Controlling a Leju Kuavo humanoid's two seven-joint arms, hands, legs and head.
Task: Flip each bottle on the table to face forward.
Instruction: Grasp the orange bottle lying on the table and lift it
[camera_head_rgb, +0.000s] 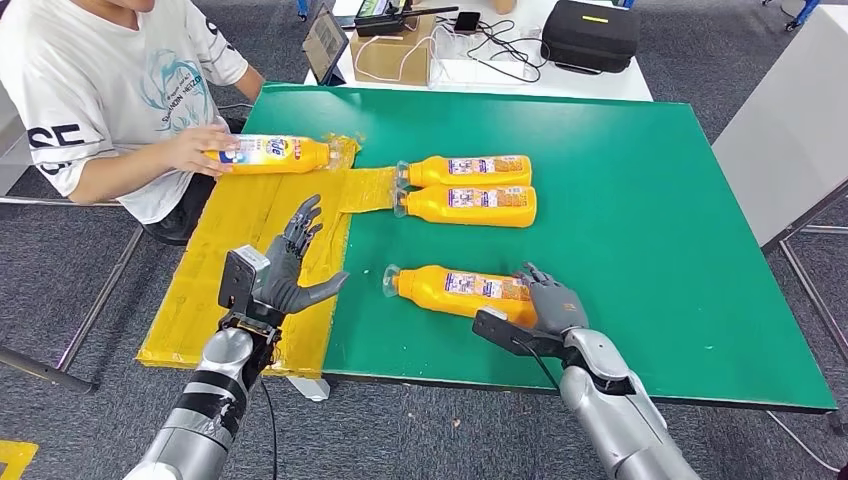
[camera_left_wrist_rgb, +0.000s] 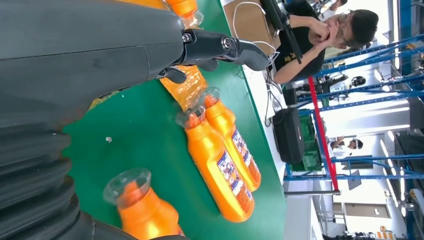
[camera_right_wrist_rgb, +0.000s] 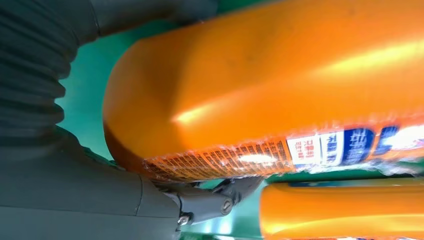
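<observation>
Under right hand (camera_head_rgb: 553, 301), nearest bottle (camera_head_rgb: 460, 290), seemingly gripped

Evenly and brightly lit from overhead in the head view, with soft, faint shadows on the green table (camera_head_rgb: 640, 200). Blown-out white background in the left wrist view. Streaky glare on the nearest orange bottle (camera_right_wrist_rgb: 280, 75) in the right wrist view, slightly soft, perhaps from closeness.

On the table (camera_head_rgb: 650, 200), the near bottle (camera_head_rgb: 455, 290) lies before two touching bottles (camera_head_rgb: 470, 188); the person's bottle (camera_head_rgb: 272, 154) is left, seemingly on the mat (camera_head_rgb: 230, 260).
</observation>
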